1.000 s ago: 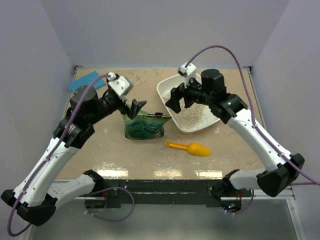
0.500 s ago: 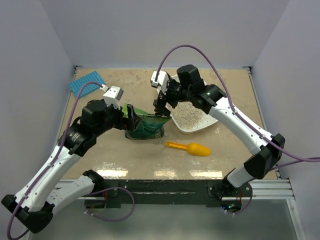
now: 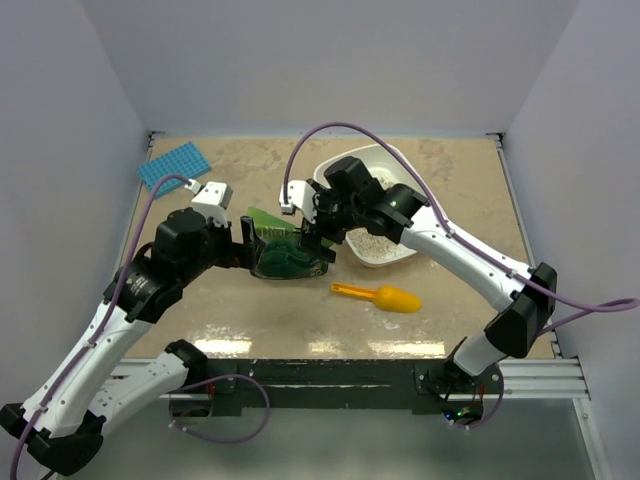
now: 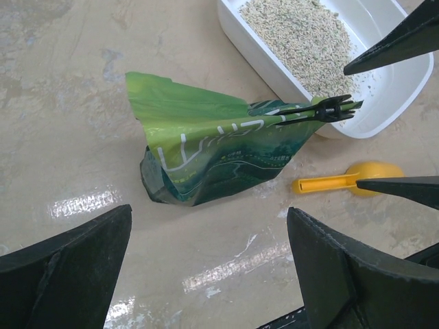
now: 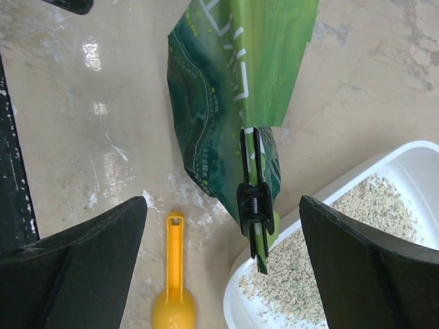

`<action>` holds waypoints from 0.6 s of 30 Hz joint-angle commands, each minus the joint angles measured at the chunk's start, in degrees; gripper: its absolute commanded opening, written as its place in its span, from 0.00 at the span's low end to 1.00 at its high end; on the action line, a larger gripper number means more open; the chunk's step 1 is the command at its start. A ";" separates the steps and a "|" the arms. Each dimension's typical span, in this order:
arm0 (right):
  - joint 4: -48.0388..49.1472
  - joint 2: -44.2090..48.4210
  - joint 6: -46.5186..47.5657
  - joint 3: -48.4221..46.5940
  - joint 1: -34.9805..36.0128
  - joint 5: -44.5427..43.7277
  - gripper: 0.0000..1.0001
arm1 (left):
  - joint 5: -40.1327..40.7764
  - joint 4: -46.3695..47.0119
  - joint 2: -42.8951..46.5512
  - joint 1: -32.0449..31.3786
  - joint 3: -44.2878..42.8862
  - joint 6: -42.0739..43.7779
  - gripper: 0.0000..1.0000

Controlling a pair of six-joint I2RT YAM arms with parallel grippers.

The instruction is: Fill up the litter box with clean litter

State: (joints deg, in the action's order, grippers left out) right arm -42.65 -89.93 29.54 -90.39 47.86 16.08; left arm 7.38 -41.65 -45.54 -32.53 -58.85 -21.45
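The right gripper (image 5: 221, 204) is hanging with its jaws spread wide and nothing in them, straddling the black clip (image 5: 254, 205) that is pinching the mouth of the green bag (image 4: 212, 151). In the right wrist view the clip is sitting almost midway between the two fingers, its long axis running along the gap, so the jaws would be closing across its narrow sides. The left gripper (image 4: 209, 211) is also standing fully open and empty, hovering just over the bag's other side. The bag is standing upright on the table (image 3: 260, 310), its width running left to right in the top view, with the clipped mouth facing up. The right arm is the nearer one to the clip and the left arm to the bag's body, which suggests one is going for the clip while the other is preparing to steady the bag. The box is sitting just beyond the clip, its near wall well below the clip, and a heap of litter (image 4: 302, 34) is already lying inside it. That close wall is well below the right fingers. The yellow scoop (image 3: 385, 297) is lying near the bag's front, apart from both grippers, and the blue mat (image 3: 172, 163) is resting well away at the far left.
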 commanded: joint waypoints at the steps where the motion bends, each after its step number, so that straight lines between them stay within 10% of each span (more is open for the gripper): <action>1: 0.29 1.34 1.22 -0.22 0.48 -5.87 0.96 | 0.09 0.60 0.27 0.10 -0.83 1.68 1.00; 18: 1.87 -2.53 1.66 0.57 0.92 -7.38 0.81 | -0.52 3.77 0.54 0.10 3.30 4.05 1.00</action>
State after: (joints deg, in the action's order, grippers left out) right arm -42.30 -91.22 30.57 -88.95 48.40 9.32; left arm 7.25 -40.80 -45.21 -32.53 -56.23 -18.83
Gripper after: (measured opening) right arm 0.838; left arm 0.997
